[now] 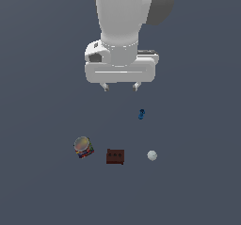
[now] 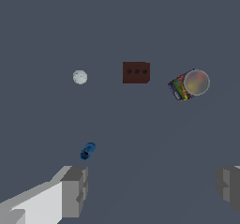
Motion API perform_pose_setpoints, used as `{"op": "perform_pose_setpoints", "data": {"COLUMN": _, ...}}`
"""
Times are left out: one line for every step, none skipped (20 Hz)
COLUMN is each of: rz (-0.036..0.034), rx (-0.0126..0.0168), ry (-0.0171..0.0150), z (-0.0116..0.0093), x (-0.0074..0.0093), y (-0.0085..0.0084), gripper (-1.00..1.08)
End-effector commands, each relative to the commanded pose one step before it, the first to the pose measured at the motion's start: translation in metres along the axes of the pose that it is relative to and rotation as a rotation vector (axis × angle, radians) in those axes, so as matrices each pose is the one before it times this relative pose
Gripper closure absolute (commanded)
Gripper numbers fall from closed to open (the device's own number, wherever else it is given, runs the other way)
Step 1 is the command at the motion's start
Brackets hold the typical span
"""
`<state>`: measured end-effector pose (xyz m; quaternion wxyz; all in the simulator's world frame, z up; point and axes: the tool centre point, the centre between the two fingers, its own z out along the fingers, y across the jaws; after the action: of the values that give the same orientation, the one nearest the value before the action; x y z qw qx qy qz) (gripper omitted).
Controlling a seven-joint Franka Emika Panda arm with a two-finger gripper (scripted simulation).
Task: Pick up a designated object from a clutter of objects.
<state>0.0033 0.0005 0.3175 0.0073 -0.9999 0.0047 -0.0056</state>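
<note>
The designated object is a small squat can [image 1: 83, 147] with a grey round top and red, blue and yellow patchwork sides. It stands on the floor at the exterior view's left and shows in the wrist view [image 2: 190, 84] too. My gripper [image 1: 121, 86] hangs high above the floor, open and empty, with its fingers [image 2: 74, 191] wide apart. The can is well below it and off toward the exterior view's left. The rest of the clutter is a dark brown block [image 1: 115, 156], a white ball [image 1: 151, 155] and a tiny blue piece [image 1: 141, 114].
The brown block [image 2: 136, 72] lies between the can and the white ball [image 2: 80, 77]. The blue piece [image 2: 87, 151] lies apart from that row, closest to under my gripper. All rest on a plain dark grey floor [image 1: 42, 181].
</note>
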Motion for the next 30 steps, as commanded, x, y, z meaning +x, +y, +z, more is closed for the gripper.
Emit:
{"op": "perform_pose_setpoints", "data": {"rz": 0.0, "rx": 0.0, "ry": 0.0, "z": 0.0, "x": 0.0, "y": 0.00001, "gripper": -0.92}}
{"op": "perform_pose_setpoints", "data": {"rz": 0.00045, "rx": 0.0005, "ry": -0.00015, "z": 0.00022, "x": 0.00005, "y": 0.0001, "gripper": -0.92}}
{"op": "perform_pose_setpoints", "data": {"rz": 0.00157, "rx": 0.00173, "ry": -0.00052, "z": 0.0007, "x": 0.00018, "y": 0.00051, "gripper": -0.92}}
{"op": "perform_pose_setpoints", "data": {"rz": 0.00254, "rx": 0.00277, "ry": -0.00082, "z": 0.00113, "x": 0.00028, "y": 0.00077, "gripper": -0.92}}
{"op": "perform_pose_setpoints", "data": {"rz": 0.00358, "rx": 0.00382, "ry": -0.00112, "z": 0.00154, "x": 0.00036, "y": 0.00104, "gripper": -0.92}}
{"op": "perform_pose_setpoints", "data": {"rz": 0.00476, "rx": 0.00492, "ry": -0.00141, "z": 0.00193, "x": 0.00043, "y": 0.00135, "gripper": -0.92}}
{"op": "perform_pose_setpoints", "data": {"rz": 0.00566, "rx": 0.0056, "ry": -0.00157, "z": 0.00212, "x": 0.00042, "y": 0.00147, "gripper": -0.92}}
{"op": "perform_pose_setpoints", "data": {"rz": 0.00501, "rx": 0.00468, "ry": -0.00128, "z": 0.00167, "x": 0.00026, "y": 0.00115, "gripper": -0.92}}
{"op": "perform_pose_setpoints", "data": {"rz": 0.00411, "rx": 0.00357, "ry": -0.00095, "z": 0.00116, "x": 0.00011, "y": 0.00081, "gripper": -0.92}}
{"op": "perform_pose_setpoints", "data": {"rz": 0.00308, "rx": 0.00242, "ry": -0.00063, "z": 0.00068, "x": -0.00003, "y": 0.00044, "gripper": -0.92}}
{"op": "perform_pose_setpoints", "data": {"rz": 0.00197, "rx": 0.00131, "ry": -0.00033, "z": 0.00025, "x": -0.00013, "y": 0.00014, "gripper": -0.92}}
{"op": "perform_pose_setpoints", "data": {"rz": 0.00066, "rx": 0.00019, "ry": -0.00003, "z": -0.0001, "x": -0.00015, "y": -0.00008, "gripper": -0.92}}
{"op": "perform_pose_setpoints", "data": {"rz": -0.00109, "rx": -0.00082, "ry": 0.00021, "z": -0.00022, "x": 0.0, "y": -0.00022, "gripper": -0.92}}
{"op": "perform_pose_setpoints", "data": {"rz": -0.00188, "rx": -0.00085, "ry": 0.00019, "z": 0.00006, "x": 0.00031, "y": 0.00014, "gripper": -0.92}}
{"op": "perform_pose_setpoints", "data": {"rz": -0.00222, "rx": -0.00056, "ry": 0.00009, "z": 0.00044, "x": 0.0006, "y": 0.00054, "gripper": -0.92}}
{"op": "perform_pose_setpoints", "data": {"rz": -0.00305, "rx": -0.00048, "ry": 0.00004, "z": 0.00078, "x": 0.00089, "y": 0.00073, "gripper": -0.92}}
{"op": "perform_pose_setpoints", "data": {"rz": -0.00369, "rx": -0.00042, "ry": 0.0, "z": 0.0011, "x": 0.00119, "y": 0.0011, "gripper": -0.92}}
{"op": "perform_pose_setpoints", "data": {"rz": -0.0046, "rx": -0.0005, "ry": -0.00001, "z": 0.00139, "x": 0.00147, "y": 0.00139, "gripper": -0.92}}
{"op": "perform_pose_setpoints", "data": {"rz": -0.00571, "rx": -0.00072, "ry": 0.00001, "z": 0.00165, "x": 0.00175, "y": 0.00164, "gripper": -0.92}}
{"op": "perform_pose_setpoints", "data": {"rz": -0.0068, "rx": -0.00096, "ry": 0.00003, "z": 0.0019, "x": 0.00201, "y": 0.00192, "gripper": -0.92}}
{"op": "perform_pose_setpoints", "data": {"rz": -0.00788, "rx": -0.00116, "ry": 0.00004, "z": 0.00217, "x": 0.00226, "y": 0.00218, "gripper": -0.92}}
{"op": "perform_pose_setpoints", "data": {"rz": -0.00881, "rx": -0.00127, "ry": 0.00002, "z": 0.00245, "x": 0.00248, "y": 0.00247, "gripper": -0.92}}
{"op": "perform_pose_setpoints", "data": {"rz": -0.00965, "rx": -0.00132, "ry": -0.00001, "z": 0.00276, "x": 0.00268, "y": 0.00279, "gripper": -0.92}}
{"op": "perform_pose_setpoints", "data": {"rz": -0.01054, "rx": -0.00139, "ry": -0.00004, "z": 0.00309, "x": 0.00288, "y": 0.00313, "gripper": -0.92}}
{"op": "perform_pose_setpoints", "data": {"rz": -0.01155, "rx": -0.0015, "ry": -0.00006, "z": 0.00341, "x": 0.00306, "y": 0.00345, "gripper": -0.92}}
{"op": "perform_pose_setpoints", "data": {"rz": -0.01257, "rx": -0.00161, "ry": -0.0001, "z": 0.00376, "x": 0.00322, "y": 0.0038, "gripper": -0.92}}
{"op": "perform_pose_setpoints", "data": {"rz": -0.01355, "rx": -0.00169, "ry": -0.00014, "z": 0.00412, "x": 0.00335, "y": 0.00417, "gripper": -0.92}}
{"op": "perform_pose_setpoints", "data": {"rz": -0.01454, "rx": -0.00175, "ry": -0.00018, "z": 0.0045, "x": 0.00345, "y": 0.00455, "gripper": -0.92}}
{"op": "perform_pose_setpoints", "data": {"rz": -0.01556, "rx": -0.00181, "ry": -0.00023, "z": 0.0049, "x": 0.00352, "y": 0.00493, "gripper": -0.92}}
{"op": "perform_pose_setpoints", "data": {"rz": -0.01657, "rx": -0.00186, "ry": -0.00028, "z": 0.00531, "x": 0.00356, "y": 0.00534, "gripper": -0.92}}
